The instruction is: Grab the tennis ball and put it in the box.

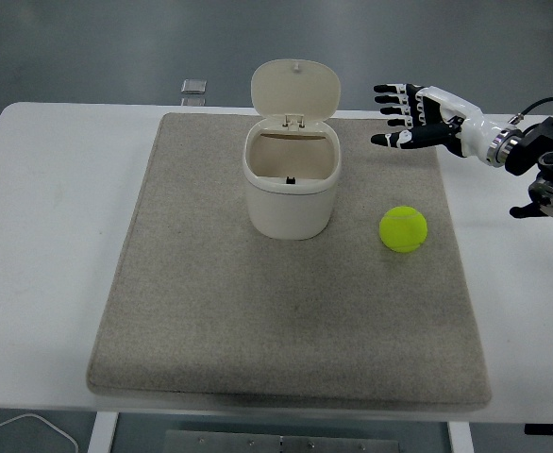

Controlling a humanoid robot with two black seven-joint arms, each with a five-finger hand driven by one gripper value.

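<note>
We see the white surface (50, 189) carrying a grey mat (210, 311), with the open box (291, 184) at its middle. Our right hand (427, 123), fingers (390, 104) spread and empty, hovers beyond the tennis ball (404, 229), which lies nearer us, right of the box.

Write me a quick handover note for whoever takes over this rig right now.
Right hand: open, fingers spread, holding nothing, in the air above the mat's far right corner. Left hand: not in view.
Tennis ball: on the grey mat, right of the box, untouched.
Box: cream, lid up, standing on the mat; nothing visible inside.
Done: nothing yet.
Left: bring the hand down to the ball, grasp it, carry it over and drop it in the box.
</note>
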